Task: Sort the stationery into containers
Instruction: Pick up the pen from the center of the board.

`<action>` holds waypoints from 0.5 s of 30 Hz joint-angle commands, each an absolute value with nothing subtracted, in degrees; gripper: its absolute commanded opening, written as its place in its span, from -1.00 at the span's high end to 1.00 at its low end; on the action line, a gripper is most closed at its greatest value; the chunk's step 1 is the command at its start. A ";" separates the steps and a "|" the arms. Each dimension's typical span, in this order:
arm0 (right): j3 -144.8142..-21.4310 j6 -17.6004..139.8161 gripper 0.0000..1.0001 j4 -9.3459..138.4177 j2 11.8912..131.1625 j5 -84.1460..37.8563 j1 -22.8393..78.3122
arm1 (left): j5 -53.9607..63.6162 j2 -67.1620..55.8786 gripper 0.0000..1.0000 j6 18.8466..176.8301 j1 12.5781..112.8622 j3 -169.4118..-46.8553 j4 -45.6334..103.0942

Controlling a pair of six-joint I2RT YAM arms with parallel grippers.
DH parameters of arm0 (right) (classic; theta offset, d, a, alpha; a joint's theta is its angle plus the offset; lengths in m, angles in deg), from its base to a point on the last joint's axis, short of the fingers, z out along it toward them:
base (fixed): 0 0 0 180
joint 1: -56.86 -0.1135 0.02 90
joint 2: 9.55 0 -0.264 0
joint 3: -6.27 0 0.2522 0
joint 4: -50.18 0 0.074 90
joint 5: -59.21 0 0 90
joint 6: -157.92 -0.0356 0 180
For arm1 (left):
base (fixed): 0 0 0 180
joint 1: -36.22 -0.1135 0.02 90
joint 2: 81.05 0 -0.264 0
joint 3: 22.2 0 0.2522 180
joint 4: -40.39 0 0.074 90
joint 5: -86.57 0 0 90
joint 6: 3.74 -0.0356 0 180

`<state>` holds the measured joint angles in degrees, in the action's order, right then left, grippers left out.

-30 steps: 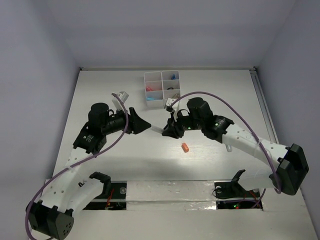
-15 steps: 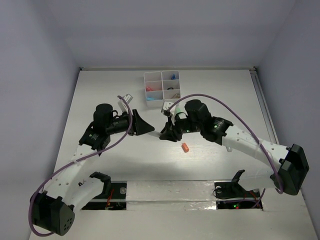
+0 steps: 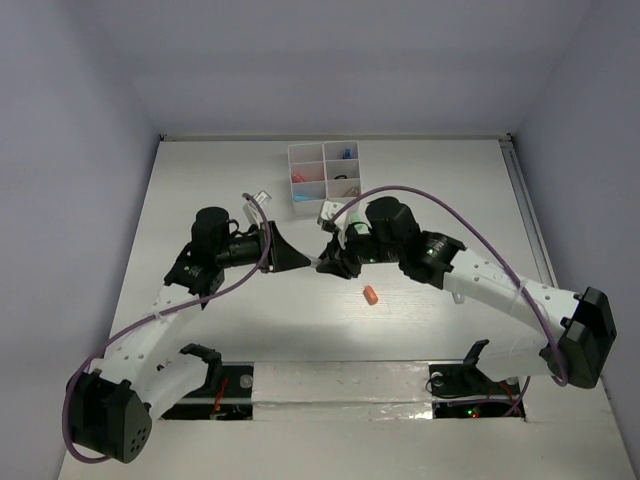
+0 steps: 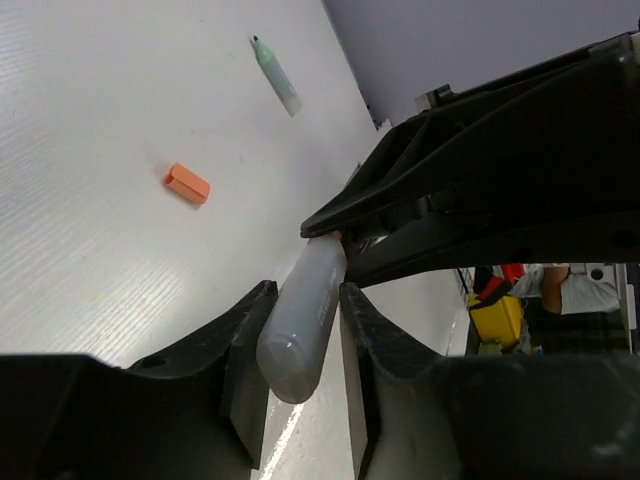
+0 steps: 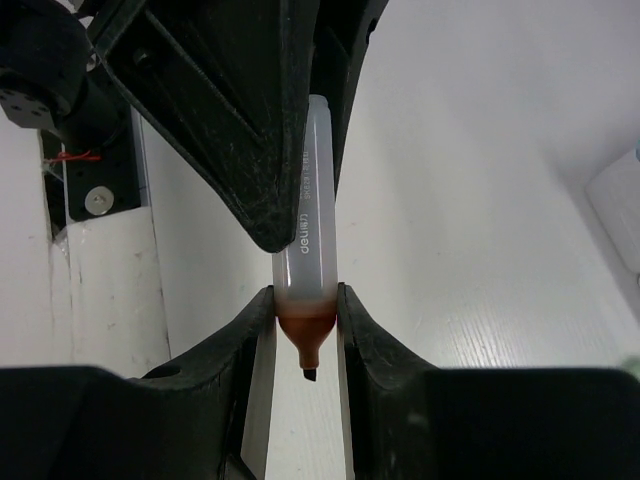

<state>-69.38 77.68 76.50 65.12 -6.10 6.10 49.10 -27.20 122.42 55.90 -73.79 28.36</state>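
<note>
Marker [image 5: 306, 235], pale-barrelled and brown-tipped, is clamped at mid-frame of the top view by both the left gripper [image 4: 304, 296] and the right gripper [image 5: 302, 296], apparently so that it can be handed over for the white organiser box [image 3: 291, 180] at upper centre.

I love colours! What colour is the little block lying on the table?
The little block is orange, clearest in the left wrist view.
</note>
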 commanded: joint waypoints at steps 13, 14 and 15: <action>-71.22 80.59 0.04 73.98 64.54 -19.45 5.10 | 50.98 -30.76 1.00 123.52 55.73 -73.41 35.85; -70.43 78.75 -0.39 72.57 63.15 -19.53 5.62 | 49.93 -31.73 1.00 123.96 55.73 -73.23 37.16; -69.46 77.60 -0.55 68.81 62.17 -19.27 5.62 | 46.70 -32.70 1.00 125.36 55.73 -72.88 37.78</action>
<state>-70.32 80.59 77.11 65.86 -14.78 4.81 49.58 -28.38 123.36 55.62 -73.15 31.80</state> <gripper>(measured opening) 0.677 0.173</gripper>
